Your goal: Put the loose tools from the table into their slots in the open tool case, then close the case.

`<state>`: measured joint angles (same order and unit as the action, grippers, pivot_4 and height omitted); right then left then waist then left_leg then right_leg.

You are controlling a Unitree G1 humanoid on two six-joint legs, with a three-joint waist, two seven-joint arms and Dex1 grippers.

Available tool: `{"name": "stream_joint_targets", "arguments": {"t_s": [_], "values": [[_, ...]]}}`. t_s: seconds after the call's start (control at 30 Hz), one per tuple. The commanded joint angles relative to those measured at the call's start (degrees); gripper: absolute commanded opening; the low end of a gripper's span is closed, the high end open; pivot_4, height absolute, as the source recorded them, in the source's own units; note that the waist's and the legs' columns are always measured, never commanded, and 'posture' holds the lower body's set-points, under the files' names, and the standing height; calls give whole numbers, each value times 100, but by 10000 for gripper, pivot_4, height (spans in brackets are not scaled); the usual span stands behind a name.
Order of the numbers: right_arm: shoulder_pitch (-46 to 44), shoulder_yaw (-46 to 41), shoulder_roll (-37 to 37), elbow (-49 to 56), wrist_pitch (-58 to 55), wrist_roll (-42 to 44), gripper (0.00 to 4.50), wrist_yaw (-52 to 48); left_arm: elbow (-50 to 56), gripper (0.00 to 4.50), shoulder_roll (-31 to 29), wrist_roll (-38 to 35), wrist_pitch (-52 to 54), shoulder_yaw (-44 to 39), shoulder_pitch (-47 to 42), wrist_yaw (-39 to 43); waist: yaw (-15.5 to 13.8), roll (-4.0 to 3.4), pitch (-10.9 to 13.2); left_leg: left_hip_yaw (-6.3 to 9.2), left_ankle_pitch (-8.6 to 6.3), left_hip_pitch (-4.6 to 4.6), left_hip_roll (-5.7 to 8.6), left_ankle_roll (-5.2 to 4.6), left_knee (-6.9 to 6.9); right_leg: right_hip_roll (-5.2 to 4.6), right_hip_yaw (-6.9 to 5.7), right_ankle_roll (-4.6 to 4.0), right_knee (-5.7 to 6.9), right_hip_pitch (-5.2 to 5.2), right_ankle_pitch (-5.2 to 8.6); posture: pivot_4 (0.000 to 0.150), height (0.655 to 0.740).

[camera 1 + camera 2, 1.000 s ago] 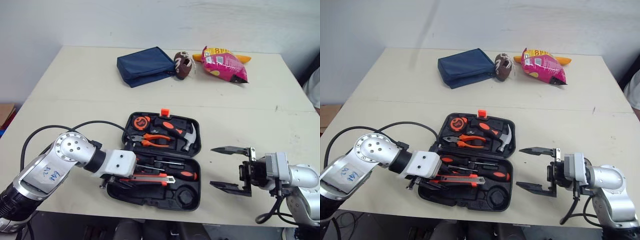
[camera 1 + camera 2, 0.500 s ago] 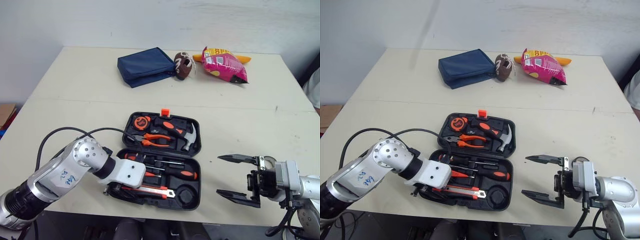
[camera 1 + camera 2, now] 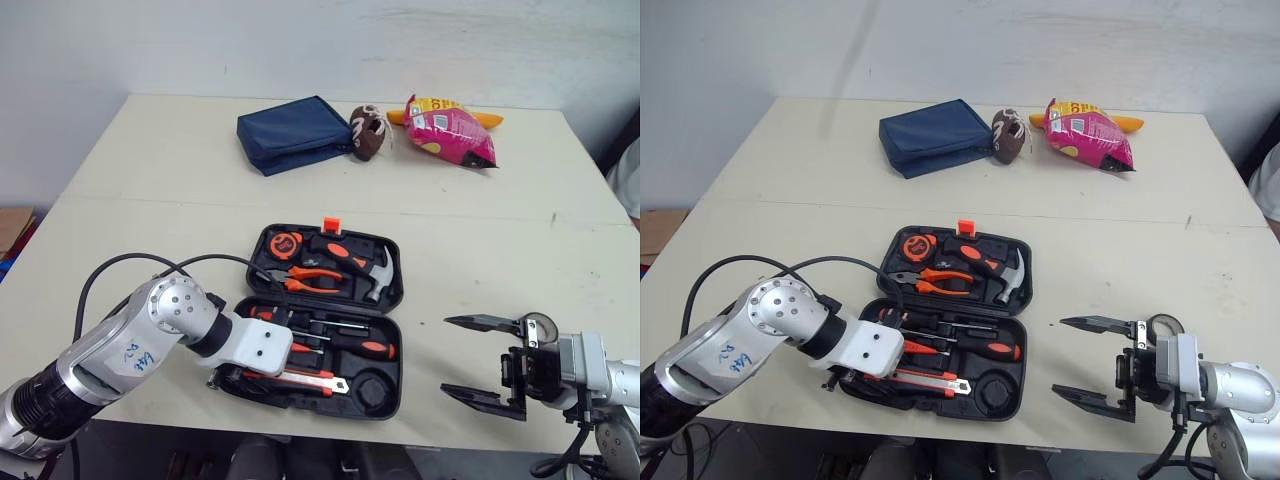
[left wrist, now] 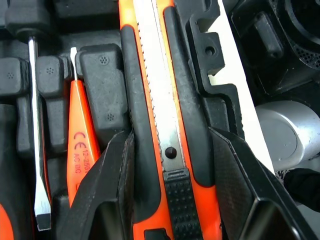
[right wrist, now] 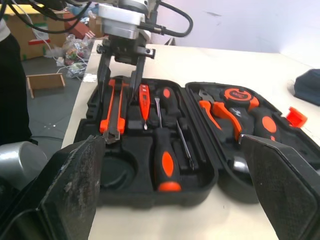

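The black tool case (image 3: 375, 392) lies open at the table's front centre, its orange latch at the far side. The far half holds a tape measure (image 3: 283, 243), pliers (image 3: 305, 278) and a hammer (image 3: 365, 265). Screwdrivers (image 3: 340, 340) lie in the near half. An orange and black utility knife (image 4: 165, 100) lies along the front row of the near half. My left gripper (image 4: 170, 135) is over the case's front left corner, its fingers pressed to both sides of the knife. My right gripper (image 3: 446, 355) is open above the bare table, to the right of the case, holding nothing.
At the back of the table lie a blue pouch (image 3: 292, 131), a small brown ball-shaped toy (image 3: 367, 131) and a pink snack bag (image 3: 448, 130). The table's front edge runs just below the case. A person's sleeve (image 3: 630, 175) shows at the right edge.
My left gripper lowered the utility knife into the case's near half, and is still moving slowly. My right gripper drew away from the case, to the right and nearer the front edge, still open.
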<state>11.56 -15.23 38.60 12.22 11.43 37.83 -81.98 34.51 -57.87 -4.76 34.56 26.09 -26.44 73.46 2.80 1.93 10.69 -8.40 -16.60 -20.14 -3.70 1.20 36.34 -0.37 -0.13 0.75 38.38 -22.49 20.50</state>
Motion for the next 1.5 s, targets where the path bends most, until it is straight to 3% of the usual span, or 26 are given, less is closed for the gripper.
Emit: {"name": "stream_joint_targets", "arguments": {"t_s": [0.03,0.23,0.43,0.5,0.63,0.77,0.9,1.0,1.23,1.5], "values": [[-62,-27,-61,-174,259,5,45000,-193,53,14841,-42,120,34,51,33,5,5,0,0,0,1,1,0,1,0,0,0,0,4,0,0,1500,7400],[-45,-47,-110,-295,415,6,45000,-307,-19,14841,4,235,-153,106,3,7,5,0,0,0,4,4,0,-2,5,-1,1,-1,16,0,0,1500,7400],[24,-59,-86,-190,395,39,45000,-269,-122,42078,207,163,-832,-134,72,-23,-36,-1,0,0,3,4,2,-4,10,-4,1,-1,16,2,0,1500,7400],[18,-56,-81,-187,382,44,45000,-263,-107,42078,215,97,-812,-237,87,-17,-28,-1,0,0,3,1,1,-4,10,-3,1,-1,14,-1,0,1500,7400],[-21,-3,-15,109,150,53,45000,-65,176,42078,-42,-695,-765,-830,82,458,-27,-1,0,-1,4,-1,-1,-2,9,-1,0,-2,16,-5,2,1500,7400],[-100,46,-24,182,22,15,45000,25,-1,42078,95,-1253,-775,-1405,200,357,-35,-1,0,0,5,1,0,-2,14,-3,0,-1,19,-3,1,1500,7400],[-145,89,-26,211,-53,4,45000,95,-516,42078,370,-1527,-1732,-1943,592,385,-31,-2,0,0,5,2,0,-3,17,-3,0,0,24,-3,0,1500,7400],[-207,123,-19,227,-113,-17,45000,161,-696,33616,786,-1941,-2185,-2199,1127,380,-22,-2,0,0,4,1,0,-4,17,-3,-1,1,21,-3,0,1500,7400],[-290,135,51,529,-379,-28,45000,433,-1012,490,1300,-1113,-3022,-1606,1549,-41,-54,3,1,1,3,-1,2,-6,21,-4,-1,6,18,-3,-4,1500,7400],[-297,91,159,684,-582,-5,45000,567,-1266,490,1492,-649,-2724,-1141,1738,-483,-49,6,3,-1,-2,-1,0,-12,18,-3,2,8,17,-3,-5,1500,7400]]}}
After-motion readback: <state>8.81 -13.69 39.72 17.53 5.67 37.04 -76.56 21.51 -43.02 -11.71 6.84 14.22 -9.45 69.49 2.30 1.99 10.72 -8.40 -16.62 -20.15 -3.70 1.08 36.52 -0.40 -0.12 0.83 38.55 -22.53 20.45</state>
